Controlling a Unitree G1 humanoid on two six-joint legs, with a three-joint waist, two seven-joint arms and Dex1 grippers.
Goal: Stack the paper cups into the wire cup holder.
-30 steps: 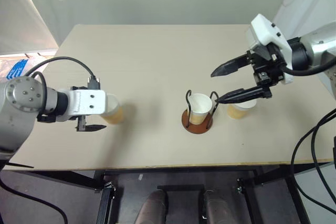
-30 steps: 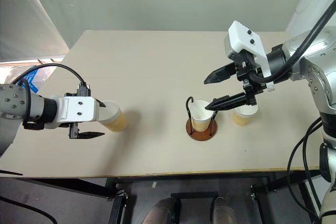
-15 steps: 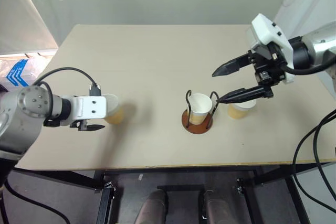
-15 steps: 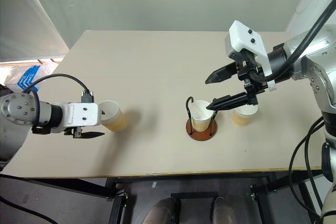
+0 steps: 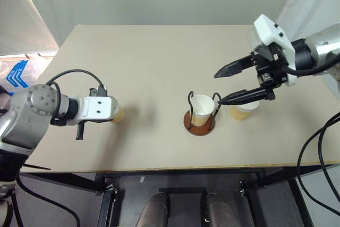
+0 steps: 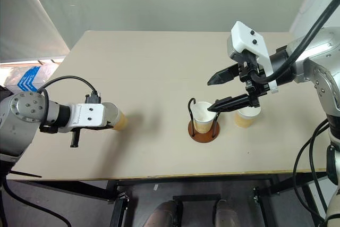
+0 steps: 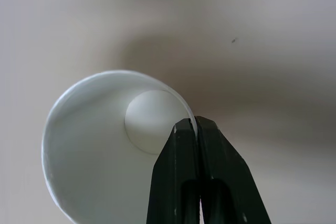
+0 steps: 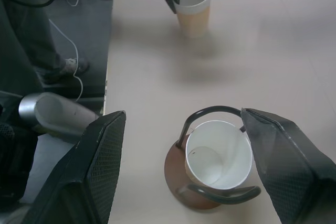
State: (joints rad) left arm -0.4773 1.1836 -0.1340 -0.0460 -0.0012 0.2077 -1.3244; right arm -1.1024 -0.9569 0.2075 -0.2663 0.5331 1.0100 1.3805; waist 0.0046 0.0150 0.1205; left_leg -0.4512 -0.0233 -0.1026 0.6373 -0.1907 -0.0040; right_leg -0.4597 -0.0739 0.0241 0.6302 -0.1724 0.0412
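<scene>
Three paper cups stand on the beige table [image 5: 159, 57]. My left gripper [image 7: 195, 123] is shut on the rim of the left cup [image 5: 118, 114], one finger inside and one outside, and the cup [image 7: 100, 145] stands upright. A second cup [image 5: 202, 109] sits upright inside the wire cup holder [image 5: 200, 127] at the table's middle front. The third cup [image 5: 244, 112] stands just right of the holder. My right gripper [image 5: 218, 87] hangs open above the holder and that cup, touching neither.
The table's front edge runs close below the holder and both arms. Black cables [image 5: 319, 147] hang off the right side. A blue bag [image 5: 18, 73] lies on the floor past the left edge. The far half of the table offers open room.
My left gripper has shut on the left cup's rim, and the hand has sunk a little. The right arm and the other two cups have not moved.
</scene>
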